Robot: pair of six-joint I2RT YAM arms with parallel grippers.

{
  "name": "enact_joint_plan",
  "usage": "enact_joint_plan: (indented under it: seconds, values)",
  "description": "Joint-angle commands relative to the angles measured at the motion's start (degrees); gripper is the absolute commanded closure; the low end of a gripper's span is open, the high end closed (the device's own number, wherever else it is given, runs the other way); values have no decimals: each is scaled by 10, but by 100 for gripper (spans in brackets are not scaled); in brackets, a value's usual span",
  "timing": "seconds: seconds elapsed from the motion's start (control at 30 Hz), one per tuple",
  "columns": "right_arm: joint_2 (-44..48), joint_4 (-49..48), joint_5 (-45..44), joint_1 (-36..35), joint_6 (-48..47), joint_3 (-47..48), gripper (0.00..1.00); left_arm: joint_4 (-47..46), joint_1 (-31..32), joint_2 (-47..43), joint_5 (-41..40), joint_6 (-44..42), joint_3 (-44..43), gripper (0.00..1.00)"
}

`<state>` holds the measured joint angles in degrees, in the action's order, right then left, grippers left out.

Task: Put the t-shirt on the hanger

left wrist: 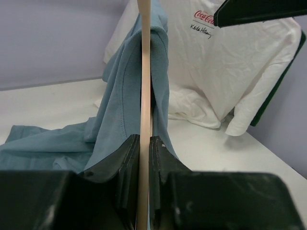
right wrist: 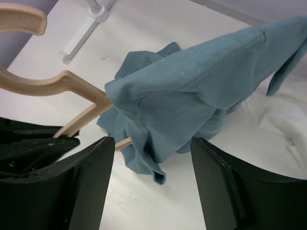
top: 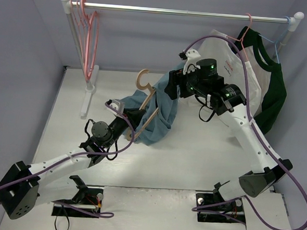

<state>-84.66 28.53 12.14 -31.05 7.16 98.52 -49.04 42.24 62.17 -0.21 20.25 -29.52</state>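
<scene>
The tan hanger (top: pixel 143 93) is held up off the table, hook uppermost. My left gripper (top: pixel 126 121) is shut on its left arm, which runs straight up between my jaws in the left wrist view (left wrist: pixel 144 96). The teal-blue t-shirt (top: pixel 161 115) is draped over the hanger's right arm and trails onto the table; it also shows in the left wrist view (left wrist: pixel 120 120). My right gripper (top: pixel 169 87) is just above the shirt's top. In the right wrist view it (right wrist: pixel 153 158) is open and empty, the t-shirt (right wrist: pixel 192 91) and hanger (right wrist: pixel 57 86) beyond its fingers.
A clothes rail (top: pixel 175 12) spans the back. Pink hangers (top: pixel 88 35) hang at its left end. At its right hang a white t-shirt with red print (top: pixel 224 62), a dark green and white shirt (top: pixel 269 91) and a light blue hanger (top: pixel 280 42). The rail's left foot (top: pixel 88 98) stands on the table.
</scene>
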Motion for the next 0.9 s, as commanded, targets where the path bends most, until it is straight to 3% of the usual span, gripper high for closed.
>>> enact_joint_plan:
  seconds: [0.0,0.23,0.5,0.63,0.87]
  values:
    - [30,-10,26,10,-93,24,33,-57,-18,-49,60,24,-12,100]
    - [29,-9,53,24,-281,28,33,-11,-32,-86,103,29,-13,100]
    - [6,63,192,48,-518,102,29,13,-32,-92,134,27,-25,100]
    - [-45,167,218,50,-574,163,29,35,-32,-93,151,17,-40,100]
    - [-77,209,247,50,-613,150,28,100,-33,-95,191,-9,-76,100]
